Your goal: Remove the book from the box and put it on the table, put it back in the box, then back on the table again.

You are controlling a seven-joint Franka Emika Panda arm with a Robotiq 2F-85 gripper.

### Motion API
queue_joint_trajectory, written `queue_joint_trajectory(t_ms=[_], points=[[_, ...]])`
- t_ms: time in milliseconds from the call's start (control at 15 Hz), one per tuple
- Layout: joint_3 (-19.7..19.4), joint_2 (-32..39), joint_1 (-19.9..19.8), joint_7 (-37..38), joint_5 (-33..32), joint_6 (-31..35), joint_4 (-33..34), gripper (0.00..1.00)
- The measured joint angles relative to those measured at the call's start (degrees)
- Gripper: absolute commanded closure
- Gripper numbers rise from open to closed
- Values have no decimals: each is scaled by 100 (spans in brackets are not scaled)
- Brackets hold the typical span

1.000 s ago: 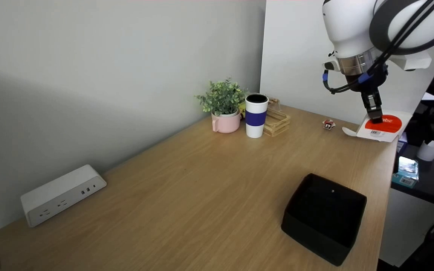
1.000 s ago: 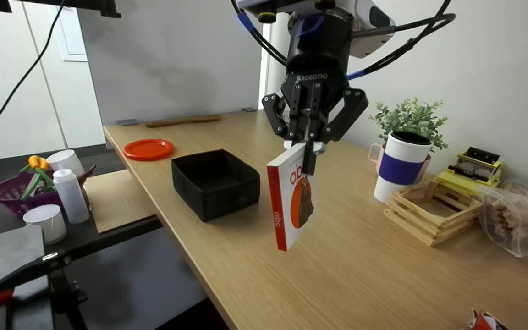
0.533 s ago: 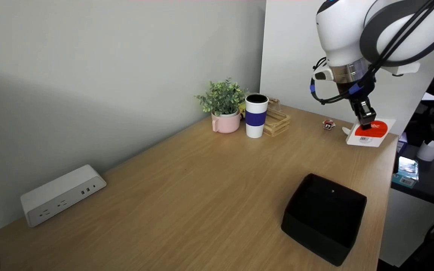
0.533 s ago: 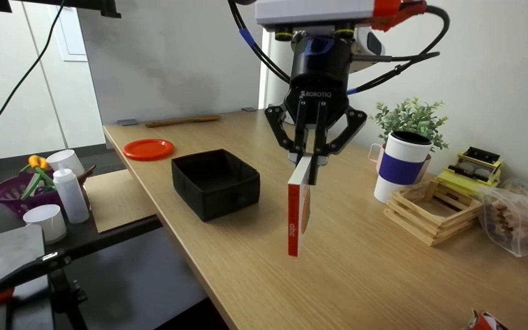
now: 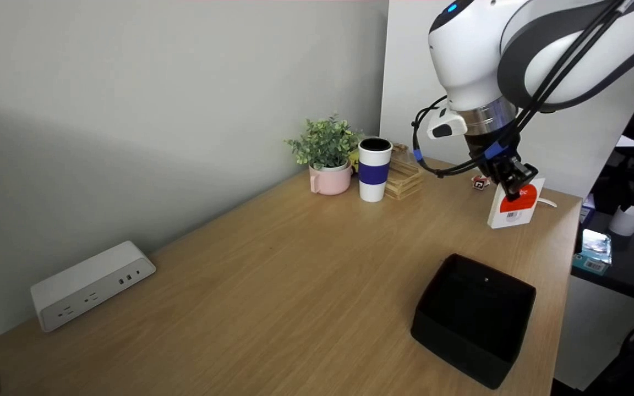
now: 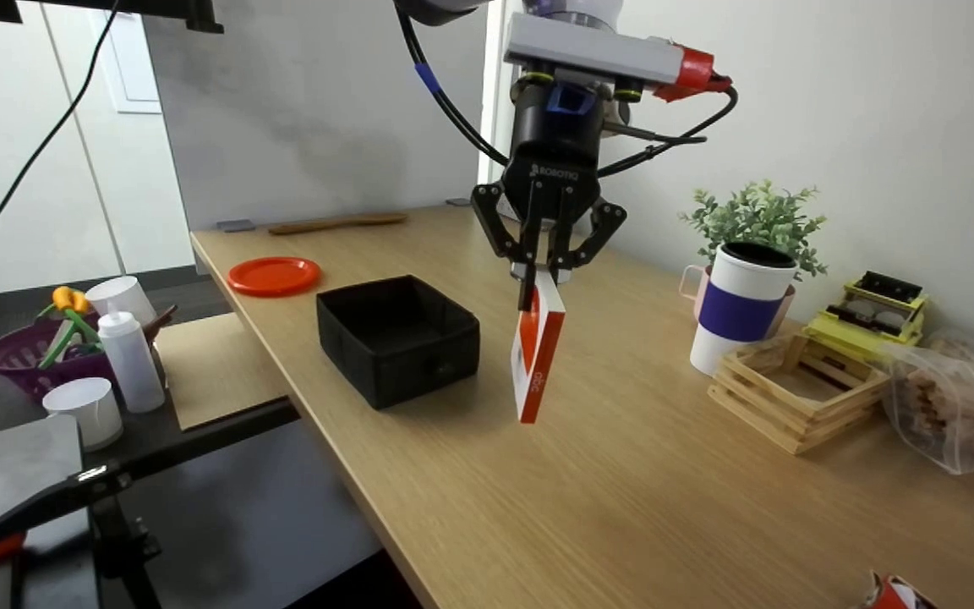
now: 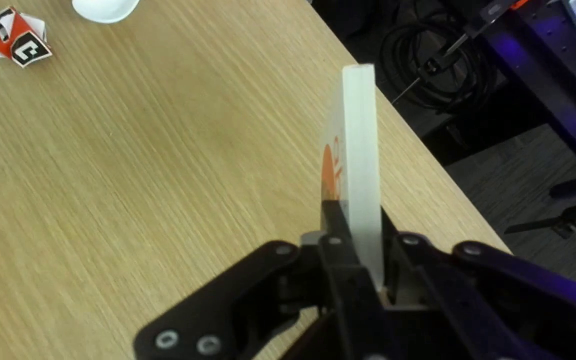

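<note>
The white book with the red-orange patch point(image 5: 520, 201) is held upright and slightly tilted, apparently above the table point(image 5: 295, 275). It also shows in an exterior view point(image 6: 538, 359) and in the wrist view point(image 7: 361, 160), where its white page edge faces the camera. My gripper point(image 6: 543, 286) is shut on the book's upper part, one finger on each side; the wrist view shows the fingers point(image 7: 358, 207) pressed to it. The black box point(image 5: 454, 349) stands on the table near its edge. It looks empty and is apart from the book; it also shows in an exterior view point(image 6: 428, 365).
A white and blue cup point(image 6: 741, 304), a potted plant point(image 5: 325, 143) and a wooden crate point(image 6: 800, 393) stand along the wall side. A small red-white paper piece point(image 7: 15, 39) and a white spoon-like object point(image 7: 105, 6) lie on the table. A red plate point(image 6: 274, 277) lies beyond the box.
My gripper has carried the book towards the box side, and somewhat lower in an exterior view. The book has turned, so its other cover now shows beside the spine. The box has not moved.
</note>
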Motion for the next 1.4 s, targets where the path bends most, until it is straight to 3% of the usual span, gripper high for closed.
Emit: queue_joint_trajectory(t_ms=[333,467,1067,1133,1333,1400], points=[[88,-393,145,-73,-7,-864,66,96],[99,-566,143,-451,-3,-938,43,96],[186,-716,145,-2915,134,170,-169,96],[201,-698,144,-3207,263,281,-176,86],[223,-652,144,-3690,473,360,-178,86],[223,-644,144,-3715,477,364,-177,96]])
